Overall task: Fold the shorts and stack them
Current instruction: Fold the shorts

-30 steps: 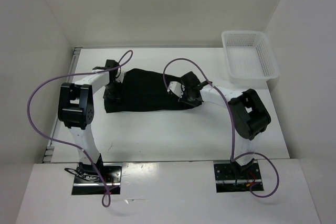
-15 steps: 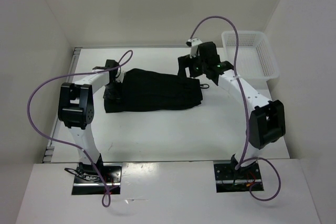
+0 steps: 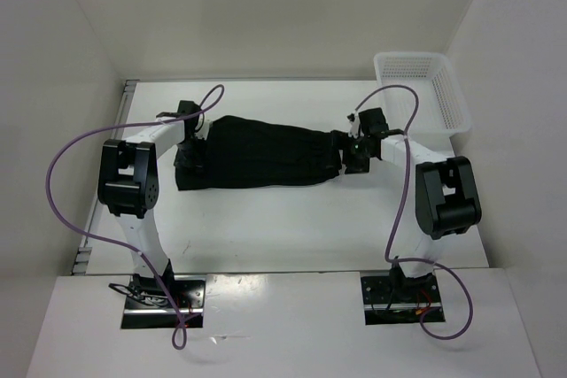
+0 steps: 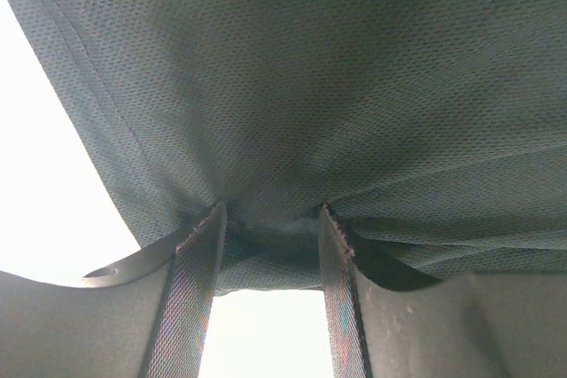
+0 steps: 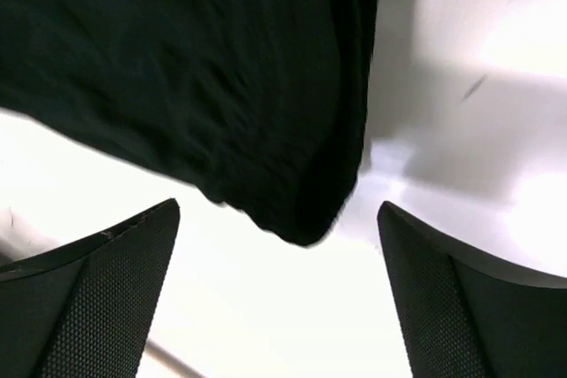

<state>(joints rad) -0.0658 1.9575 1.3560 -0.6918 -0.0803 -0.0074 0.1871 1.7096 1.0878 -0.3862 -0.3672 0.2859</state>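
The black shorts (image 3: 257,152) lie folded in a long band across the middle of the table. At their left end my left gripper (image 3: 188,155) is part open over the fabric. In the left wrist view the mesh cloth (image 4: 310,86) gathers in wrinkles between the two fingertips of that gripper (image 4: 272,214). My right gripper (image 3: 347,152) sits low at the band's right end, open wide. In the right wrist view a rounded corner of the shorts (image 5: 204,77) hangs just ahead of its gap (image 5: 279,208), touching neither finger.
A white mesh basket (image 3: 454,95) stands at the back right corner. White walls close in the table on the left, back and right. Purple cables loop above both arms. The arm bases are bolted at the near edge.
My right gripper let go of the shorts, opened, swung up toward the back right, then came down at their right end. The shorts reach about as far right as before. The left arm has not moved.
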